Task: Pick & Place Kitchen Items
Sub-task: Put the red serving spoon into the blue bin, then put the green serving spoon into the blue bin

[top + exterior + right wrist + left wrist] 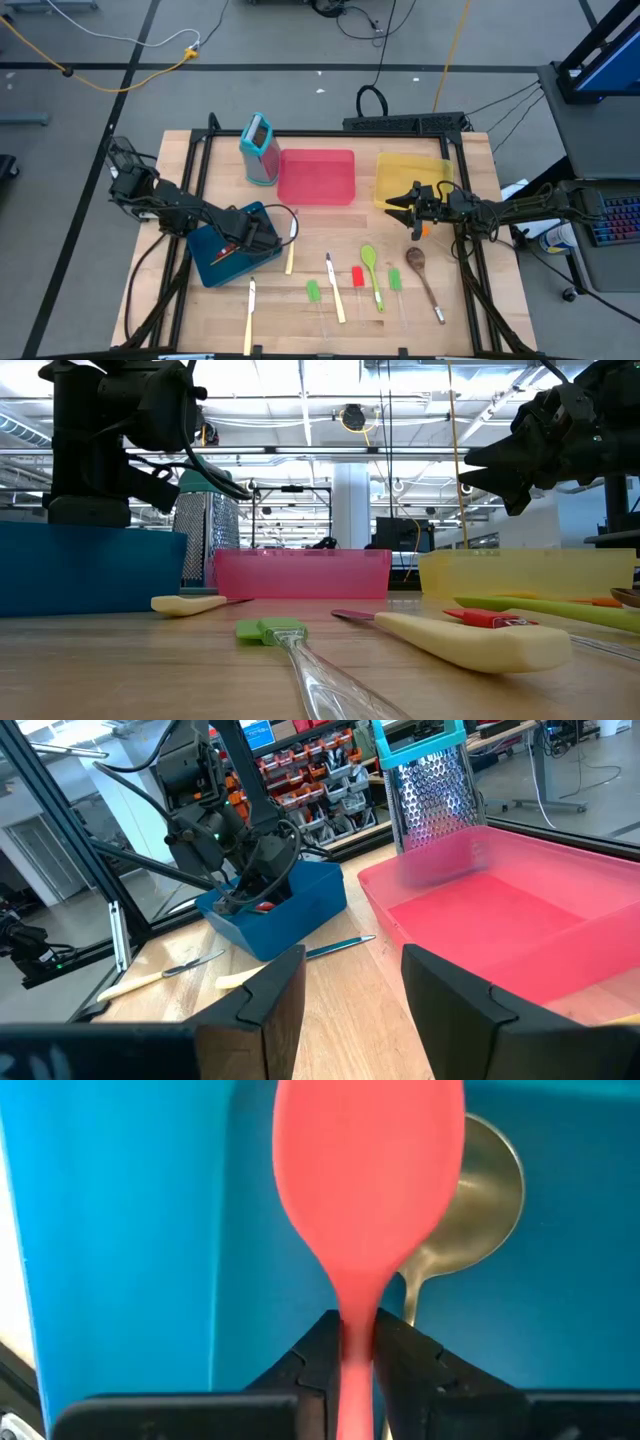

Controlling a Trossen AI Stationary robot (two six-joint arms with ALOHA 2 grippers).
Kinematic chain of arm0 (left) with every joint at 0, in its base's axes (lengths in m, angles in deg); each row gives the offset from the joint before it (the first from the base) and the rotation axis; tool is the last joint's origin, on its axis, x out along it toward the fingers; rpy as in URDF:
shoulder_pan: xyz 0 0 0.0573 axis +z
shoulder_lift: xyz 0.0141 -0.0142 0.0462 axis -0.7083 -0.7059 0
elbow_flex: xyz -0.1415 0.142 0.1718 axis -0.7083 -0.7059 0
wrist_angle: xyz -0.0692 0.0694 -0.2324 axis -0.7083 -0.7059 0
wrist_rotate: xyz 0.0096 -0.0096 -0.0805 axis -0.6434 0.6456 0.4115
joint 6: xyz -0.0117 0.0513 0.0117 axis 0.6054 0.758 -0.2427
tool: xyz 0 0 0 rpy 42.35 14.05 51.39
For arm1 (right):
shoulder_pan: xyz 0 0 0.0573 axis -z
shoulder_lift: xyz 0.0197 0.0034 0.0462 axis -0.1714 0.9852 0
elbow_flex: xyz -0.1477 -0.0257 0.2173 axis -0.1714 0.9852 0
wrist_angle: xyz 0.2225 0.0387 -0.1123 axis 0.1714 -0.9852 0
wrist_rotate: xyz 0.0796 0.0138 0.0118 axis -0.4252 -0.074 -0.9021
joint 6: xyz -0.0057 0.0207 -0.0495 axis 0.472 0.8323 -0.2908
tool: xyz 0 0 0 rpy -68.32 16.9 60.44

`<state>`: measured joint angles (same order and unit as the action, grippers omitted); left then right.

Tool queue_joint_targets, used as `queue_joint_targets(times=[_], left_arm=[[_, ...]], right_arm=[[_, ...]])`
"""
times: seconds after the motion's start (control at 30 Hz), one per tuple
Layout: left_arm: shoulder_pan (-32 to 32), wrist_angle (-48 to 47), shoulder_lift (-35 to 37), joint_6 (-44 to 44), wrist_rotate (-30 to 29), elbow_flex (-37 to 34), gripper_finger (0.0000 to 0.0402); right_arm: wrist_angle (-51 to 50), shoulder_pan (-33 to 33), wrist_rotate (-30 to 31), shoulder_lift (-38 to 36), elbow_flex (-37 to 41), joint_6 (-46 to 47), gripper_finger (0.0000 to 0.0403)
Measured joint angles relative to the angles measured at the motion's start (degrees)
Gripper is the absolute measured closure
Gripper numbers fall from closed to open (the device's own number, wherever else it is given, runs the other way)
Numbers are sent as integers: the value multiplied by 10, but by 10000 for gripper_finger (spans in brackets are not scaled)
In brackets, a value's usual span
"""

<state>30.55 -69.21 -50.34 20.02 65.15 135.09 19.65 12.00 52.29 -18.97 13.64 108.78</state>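
My left gripper (238, 243) (358, 1342) is over the blue tray (205, 262), shut on a red spoon (368, 1170). A metal spoon (470, 1220) lies on the tray floor behind the red bowl. My right gripper (397, 205) (352, 985) hovers open at the yellow tray's (400, 170) near-left corner, holding nothing; an orange piece (425, 230) lies beneath that arm. On the near half of the table lie cream-handled knives (335, 292), a green spoon (372, 270), a wooden spoon (420, 268), and short green (313, 292) and red (357, 277) pieces. My left gripper pinches the red spoon between its two fingers at the handle's neck (357, 1305), just behind the bowl. The fingers lie along the handle, and the bowl (368, 1170) sticks out past the fingertips over the blue tray's floor. Whether the bowl touches the tray, I cannot tell.
The red tray (316, 176) sits between the teal box grater (259, 150) and the yellow tray at the far side. A cream knife (250, 315) lies near the front edge, another (290, 255) beside the blue tray. Cables and a black frame run along the table's sides.
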Motion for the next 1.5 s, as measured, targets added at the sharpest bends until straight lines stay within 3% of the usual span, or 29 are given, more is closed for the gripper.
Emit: queue_joint_targets(times=[0.47,0.83,1.0,1.23,1.5], left_arm=[[0,0,0,1,-5,0,260],[1,-6,0,24,29,0,249],[2,-46,17,-7,32,7,249],[1,-67,101,-50,-83,39,249],[1,31,170,-30,-220,52,250]], right_arm=[[0,0,0,0,0,0,243],[63,0,-40,0,0,-16,243],[70,-15,-47,2,-3,-16,243],[35,-73,-13,35,-42,-40,243],[23,-165,90,128,-88,-37,243]])
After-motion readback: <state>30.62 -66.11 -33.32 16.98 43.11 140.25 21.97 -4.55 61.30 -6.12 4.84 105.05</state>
